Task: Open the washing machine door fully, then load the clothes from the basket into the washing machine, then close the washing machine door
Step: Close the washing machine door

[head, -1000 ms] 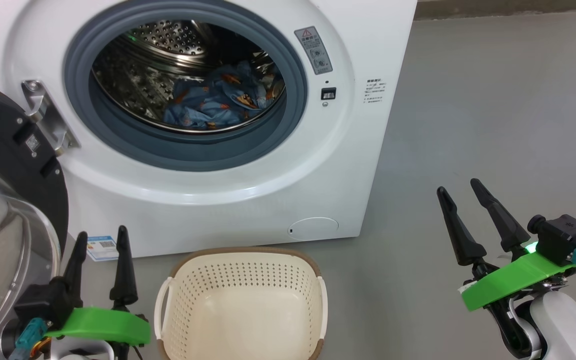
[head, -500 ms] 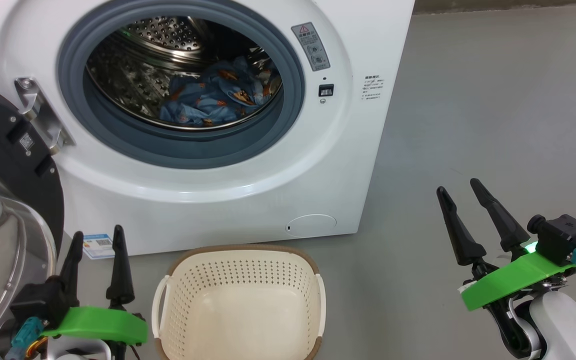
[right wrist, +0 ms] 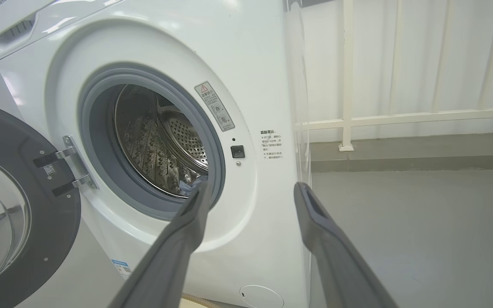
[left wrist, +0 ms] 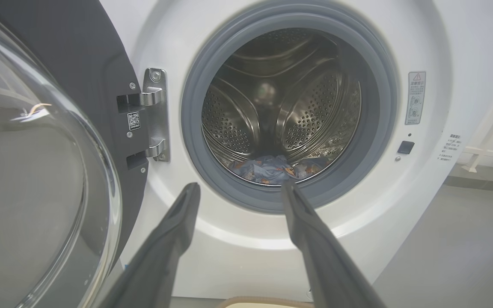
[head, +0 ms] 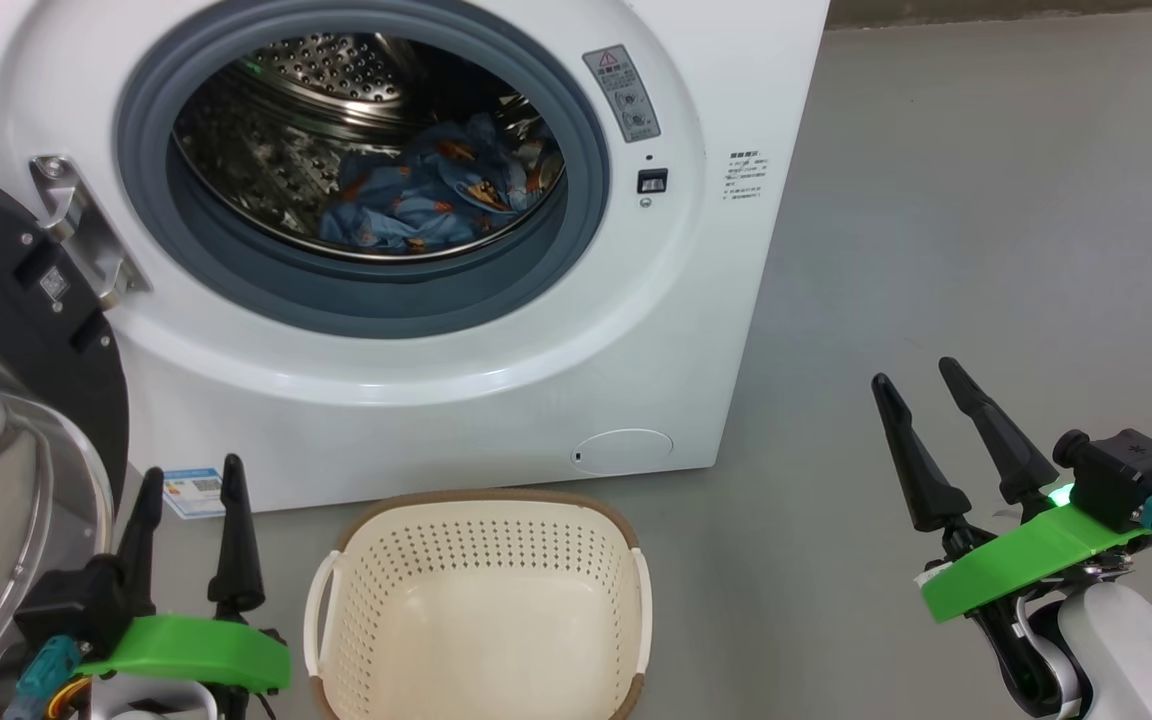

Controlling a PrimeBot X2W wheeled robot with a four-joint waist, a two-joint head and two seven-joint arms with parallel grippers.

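Observation:
The white washing machine (head: pixel 536 330) stands with its door (head: pixel 6 330) swung wide to the left, glass bowl bulging toward me. Blue clothes (head: pixel 436 190) printed with orange bears lie at the bottom of the steel drum. The cream basket (head: pixel 481 610) on the floor in front of the machine has nothing in it. My left gripper (head: pixel 191 485) is open beside the basket's left handle, close to the door's rim. My right gripper (head: pixel 916 380) is open over bare floor, right of the machine. In the left wrist view the left gripper (left wrist: pixel 238 188) points at the drum's clothes (left wrist: pixel 272 169).
Grey floor (head: pixel 986 250) stretches to the right of the machine. A white railing (right wrist: pixel 400 115) runs along the wall behind. The door hinge (head: pixel 76 225) sticks out at the machine's left. A blue label (head: pixel 191 490) sits low on the front.
The whole head picture has shifted slightly, so the camera moved. The left gripper sits a little lower in view. Clothes, basket and right gripper keep their places.

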